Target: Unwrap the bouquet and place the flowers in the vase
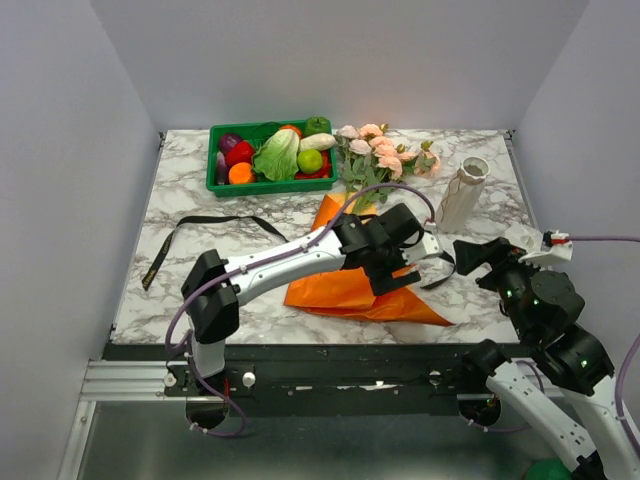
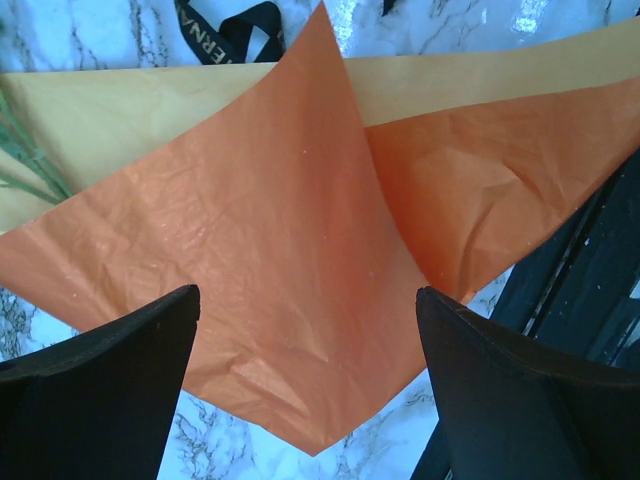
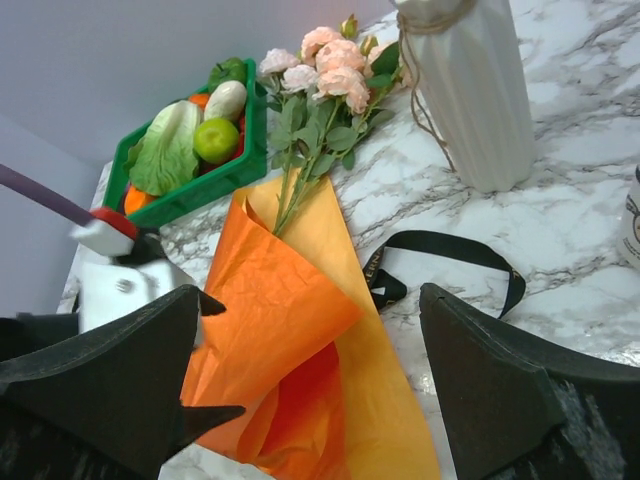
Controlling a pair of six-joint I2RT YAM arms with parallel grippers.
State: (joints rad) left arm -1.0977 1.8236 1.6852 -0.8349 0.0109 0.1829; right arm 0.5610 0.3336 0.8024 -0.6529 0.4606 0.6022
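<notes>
With the left end effector (image 2: 305, 295) and right end effector (image 3: 310, 295) both gaping wide and empty, the orange paper (image 2: 290, 250) is wrapping the stems, so pulling it is risking dragging the flowers (image 3: 325, 65) along.

White marble tbl (image 1: 190, 190), 3 plain grey walls (image 1: 330, 60)

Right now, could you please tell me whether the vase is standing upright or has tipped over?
Upright: the vase stands on its base on the table, mouth facing up; the flowers lie beside it, not inside.
</notes>
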